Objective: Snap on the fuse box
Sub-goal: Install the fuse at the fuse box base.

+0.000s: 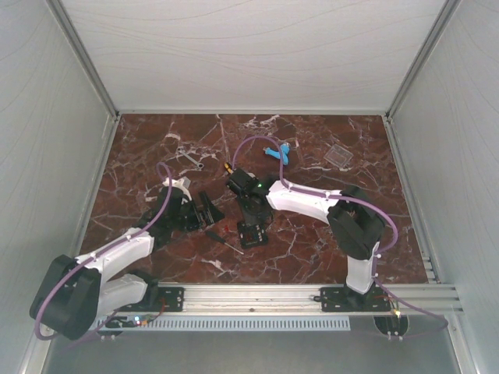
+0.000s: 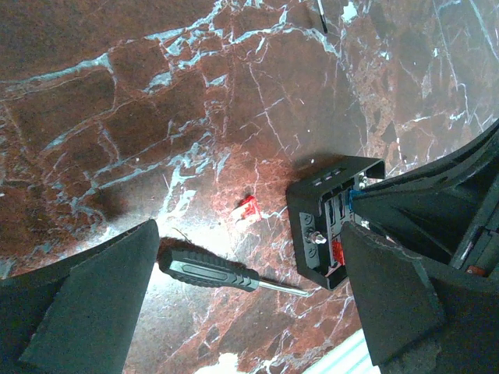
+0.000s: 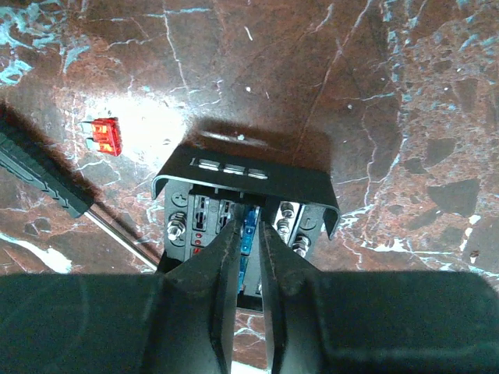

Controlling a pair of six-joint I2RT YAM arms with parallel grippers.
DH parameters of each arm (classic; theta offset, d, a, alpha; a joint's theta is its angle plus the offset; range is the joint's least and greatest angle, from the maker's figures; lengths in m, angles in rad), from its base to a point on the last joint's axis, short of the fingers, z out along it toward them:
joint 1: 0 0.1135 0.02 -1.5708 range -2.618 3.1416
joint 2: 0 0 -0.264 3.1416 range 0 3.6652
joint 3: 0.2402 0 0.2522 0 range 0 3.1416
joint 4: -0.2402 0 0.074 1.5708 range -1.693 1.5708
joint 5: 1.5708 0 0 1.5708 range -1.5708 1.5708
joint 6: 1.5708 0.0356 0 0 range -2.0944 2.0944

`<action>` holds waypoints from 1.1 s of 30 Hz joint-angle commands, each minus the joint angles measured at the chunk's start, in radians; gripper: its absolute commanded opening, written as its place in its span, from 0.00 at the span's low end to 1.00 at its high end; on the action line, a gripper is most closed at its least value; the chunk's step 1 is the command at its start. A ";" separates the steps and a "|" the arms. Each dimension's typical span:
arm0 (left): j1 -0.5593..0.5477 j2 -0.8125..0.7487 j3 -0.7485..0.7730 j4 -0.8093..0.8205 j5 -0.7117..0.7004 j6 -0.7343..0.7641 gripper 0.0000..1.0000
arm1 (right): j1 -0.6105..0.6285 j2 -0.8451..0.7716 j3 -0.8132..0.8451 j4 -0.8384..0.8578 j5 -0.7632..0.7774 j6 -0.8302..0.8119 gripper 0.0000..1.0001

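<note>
Three white walls [image 1: 234, 54] around red marble table [image 1: 312, 148], left hand [image 1: 206, 210] spread, right hand [image 3: 248, 261] pinching blue fuse [image 3: 248, 226] in fuse box [image 3: 242, 175]

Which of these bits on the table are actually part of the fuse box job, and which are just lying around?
Part of the job:
fuse box
clear cover, lying apart from the box
blue fuse, pinched by the right gripper
red fuse, loose beside the box, probably

Just lying about:
screwdriver
small wrench
light-blue piece
</note>
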 commanded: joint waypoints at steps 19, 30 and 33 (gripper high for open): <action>0.005 0.013 0.009 0.049 0.023 0.020 1.00 | -0.019 -0.012 -0.077 0.020 -0.007 0.057 0.00; 0.005 0.004 0.007 0.046 0.021 0.018 1.00 | -0.062 -0.020 -0.157 0.062 -0.008 0.093 0.00; 0.005 0.006 0.007 0.046 0.021 0.020 1.00 | -0.055 0.000 -0.151 0.045 0.020 0.086 0.00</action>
